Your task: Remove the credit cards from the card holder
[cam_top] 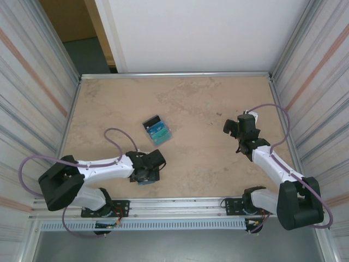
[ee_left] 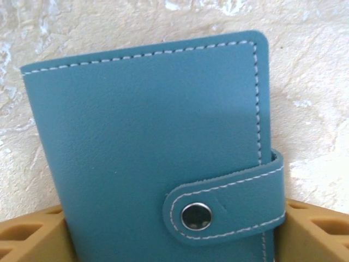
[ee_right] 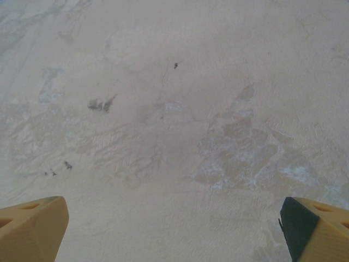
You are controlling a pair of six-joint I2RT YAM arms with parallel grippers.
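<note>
Left gripper [cam_top: 146, 174] was down at the near-left of the table [cam_top: 218, 103], arm stretched low across the near edge. The card holder [ee_left: 152, 136] sat between its fingers [ee_left: 32, 234]. It was closed, with the snap tab [ee_left: 229, 204] buttoned and the teal cover facing the wrist camera, so my guess is the gripper was there to secure it. The yellow fingers flanked both side edges, touching or just beside them. I couldn't tell if they were actually pinching or just bracketing it.

The credit cards [cam_top: 157, 132] lay fanned on the table farther out, near the middle and well apart from the card holder. Black, blue and teal-green ones were showing. They looked already out, so I judged the task mostly done, though with the holder closed I couldn't check for any left inside.

Right gripper [cam_top: 239, 126] hung over bare table on the right with its jaws spread wide and nothing between them. It looked parked clear of the left arm.

Hard to see: from above, the gripper covered the card holder except a blue sliver at its near side. In the left wrist view, its near end was cut off by the frame. The exact card count in the fan was too small to tell.
</note>
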